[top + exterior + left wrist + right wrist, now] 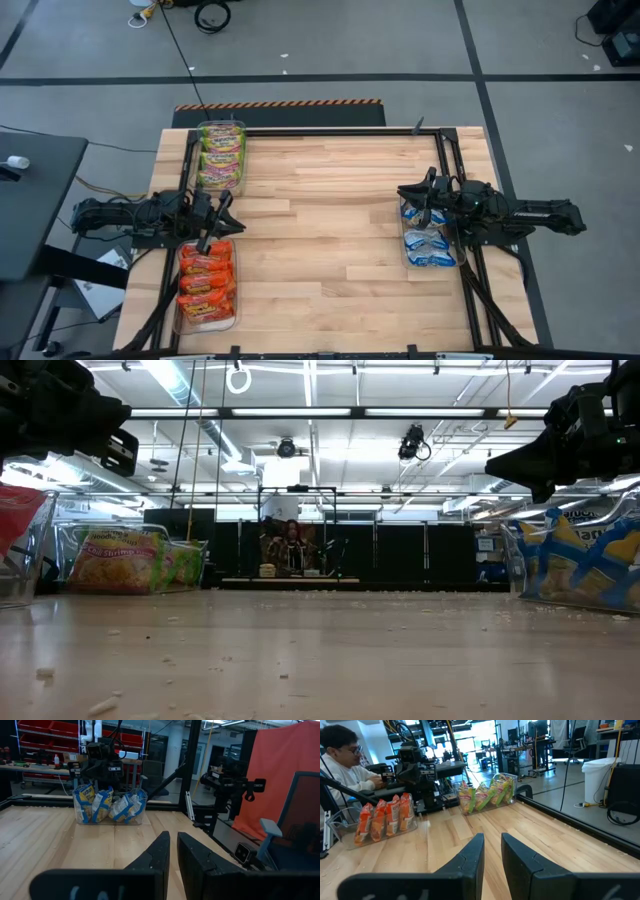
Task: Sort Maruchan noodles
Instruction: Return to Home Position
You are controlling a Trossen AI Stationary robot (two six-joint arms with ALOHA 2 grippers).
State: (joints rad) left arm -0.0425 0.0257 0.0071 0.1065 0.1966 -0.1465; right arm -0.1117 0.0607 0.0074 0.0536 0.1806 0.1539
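The Maruchan noodles stand on edge in three clear bins. Green-pink-yellow packets (222,155) fill the far-left bin, orange-red packets (207,285) the near-left bin, and blue-white packets (428,238) the bin at the right. My left gripper (232,220) hangs level over the table's left edge, above the orange bin's far end. Its fingers (173,837) are drawn together to a thin slit with nothing between them. My right gripper (405,192) hangs level over the blue bin's far end. Its fingers (491,837) stand a little apart with nothing between them.
The bare wooden tabletop (330,240) between the bins carries only small crumbs. Black frame rails (455,170) run along the table's left, right and far sides. A seated person (340,755) is beyond the table's left side, behind the left arm.
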